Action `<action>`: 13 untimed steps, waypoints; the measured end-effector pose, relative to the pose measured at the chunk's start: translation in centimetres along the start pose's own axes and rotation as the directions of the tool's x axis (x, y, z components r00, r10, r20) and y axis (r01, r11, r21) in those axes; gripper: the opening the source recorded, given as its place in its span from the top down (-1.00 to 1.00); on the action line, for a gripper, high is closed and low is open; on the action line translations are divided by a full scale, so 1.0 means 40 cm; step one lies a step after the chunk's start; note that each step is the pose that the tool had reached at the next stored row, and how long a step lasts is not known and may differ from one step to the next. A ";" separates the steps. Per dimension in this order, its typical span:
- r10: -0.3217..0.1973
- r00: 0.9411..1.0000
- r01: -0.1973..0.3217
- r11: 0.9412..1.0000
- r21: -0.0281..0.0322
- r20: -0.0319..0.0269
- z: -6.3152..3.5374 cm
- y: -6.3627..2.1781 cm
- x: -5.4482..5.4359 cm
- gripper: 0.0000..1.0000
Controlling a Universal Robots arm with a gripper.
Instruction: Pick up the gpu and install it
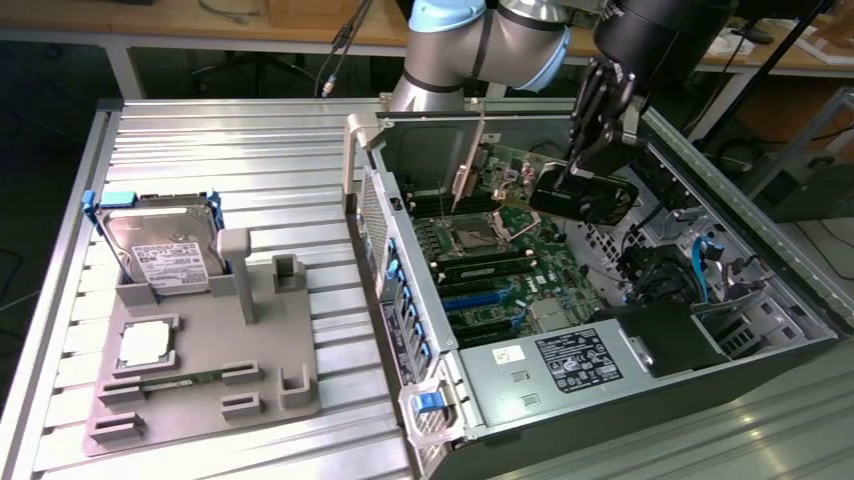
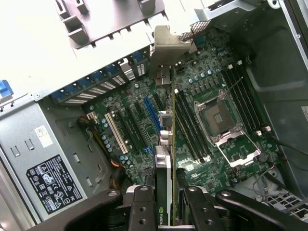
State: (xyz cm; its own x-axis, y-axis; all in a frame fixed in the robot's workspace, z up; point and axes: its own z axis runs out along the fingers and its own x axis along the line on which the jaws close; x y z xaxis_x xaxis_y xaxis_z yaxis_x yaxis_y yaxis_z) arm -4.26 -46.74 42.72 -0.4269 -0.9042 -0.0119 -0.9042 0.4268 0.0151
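My gripper (image 2: pixel 166 195) is clamped on the gpu (image 2: pixel 166 154), which hangs edge-on and upright inside the computer case (image 1: pixel 378 215), over the motherboard (image 2: pixel 207 91). To seat it well, I judge the card's lower edge must run parallel to the blue expansion slot (image 2: pixel 152 113) just beside it and clear the memory slots (image 2: pixel 185 122). Its silver bracket (image 2: pixel 168 45) must meet the rear wall's opening squarely, since any tilt risks jamming.

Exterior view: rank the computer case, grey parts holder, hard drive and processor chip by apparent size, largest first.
1. computer case
2. grey parts holder
3. hard drive
4. processor chip
The gaps between them are plain, and no two look alike.
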 end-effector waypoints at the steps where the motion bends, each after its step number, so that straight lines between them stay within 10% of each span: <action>1: -0.003 1.000 0.003 1.000 0.000 0.000 0.000 -0.001 0.000 0.46; 13: -0.047 0.999 0.047 0.999 -0.001 -0.001 0.000 -0.009 -0.004 0.46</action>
State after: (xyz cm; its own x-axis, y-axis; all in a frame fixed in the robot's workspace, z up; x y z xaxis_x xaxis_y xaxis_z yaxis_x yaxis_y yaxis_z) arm -3.84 -46.74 42.72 -0.3842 -0.9232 -0.0119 -0.9232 0.3841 0.0151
